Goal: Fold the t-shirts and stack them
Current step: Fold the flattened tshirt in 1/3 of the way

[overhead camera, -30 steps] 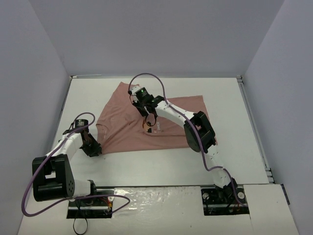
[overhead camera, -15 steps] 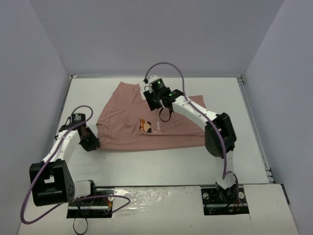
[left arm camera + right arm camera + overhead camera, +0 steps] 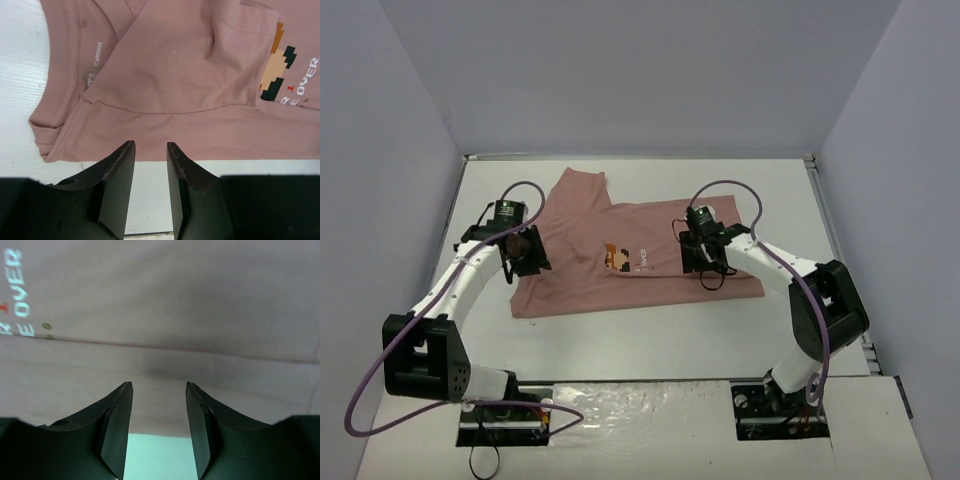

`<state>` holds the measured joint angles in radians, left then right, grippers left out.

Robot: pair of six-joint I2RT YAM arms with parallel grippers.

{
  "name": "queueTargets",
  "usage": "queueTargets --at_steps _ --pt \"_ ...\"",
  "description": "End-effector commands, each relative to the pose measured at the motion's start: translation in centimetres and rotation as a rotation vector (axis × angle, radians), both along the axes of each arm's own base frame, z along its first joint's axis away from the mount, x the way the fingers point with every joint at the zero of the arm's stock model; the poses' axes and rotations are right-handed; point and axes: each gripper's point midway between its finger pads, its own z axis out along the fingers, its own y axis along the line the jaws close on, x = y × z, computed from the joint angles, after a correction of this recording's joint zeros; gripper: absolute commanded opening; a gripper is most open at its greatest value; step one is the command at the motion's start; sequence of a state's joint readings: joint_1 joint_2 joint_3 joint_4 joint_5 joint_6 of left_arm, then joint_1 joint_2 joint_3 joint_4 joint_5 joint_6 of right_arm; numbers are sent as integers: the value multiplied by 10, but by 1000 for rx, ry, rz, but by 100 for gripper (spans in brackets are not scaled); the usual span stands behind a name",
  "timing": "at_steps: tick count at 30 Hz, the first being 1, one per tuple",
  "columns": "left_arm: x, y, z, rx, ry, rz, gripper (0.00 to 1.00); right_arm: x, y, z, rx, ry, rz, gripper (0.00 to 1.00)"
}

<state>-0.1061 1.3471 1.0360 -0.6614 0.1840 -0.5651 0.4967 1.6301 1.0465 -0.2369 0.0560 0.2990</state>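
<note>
Pink cotton t-shirt [image 3: 620, 275] lies part-folded, print [image 3: 617, 258] up, on the table [image 3: 650, 345]; your left gripper [image 3: 525, 252] by its collar end and right gripper [image 3: 705, 262] over its right end both hover spread and empty, so judge the fold half-done: next, pinch a fresh edge with each.

The top camera looks down from high behind the near edge over the whole tabletop [image 3: 650, 340], while each wrist camera looks closely past its own fingers [image 3: 117, 185] at the t-shirt [image 3: 580, 280], both catching its white chest lettering [image 3: 309, 75] from opposite sides.
</note>
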Motion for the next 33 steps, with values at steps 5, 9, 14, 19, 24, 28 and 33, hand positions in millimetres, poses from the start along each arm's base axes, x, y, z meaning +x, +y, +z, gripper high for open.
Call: queueTargets --at_steps 5,9,14,19,24,28,33 --pt "30 -38 -18 -37 -41 -44 29 -5 0 -7 65 16 -193 44" --pt "24 -36 -51 -22 31 -21 29 -9 -3 -15 49 28 -213 44" --pt "14 -32 -75 -6 80 -3 29 -11 -3 -26 32 56 -223 43" --pt "8 -31 -87 0 111 6 29 -16 -3 -26 37 57 -236 43" --pt "5 -29 -91 7 125 7 29 -18 -4 -36 22 81 -240 43" --pt "3 -28 -94 15 134 6 29 -13 -4 -38 7 78 -248 42" --pt "-1 -26 -97 22 145 6 29 -5 -7 -40 -27 60 -266 42"
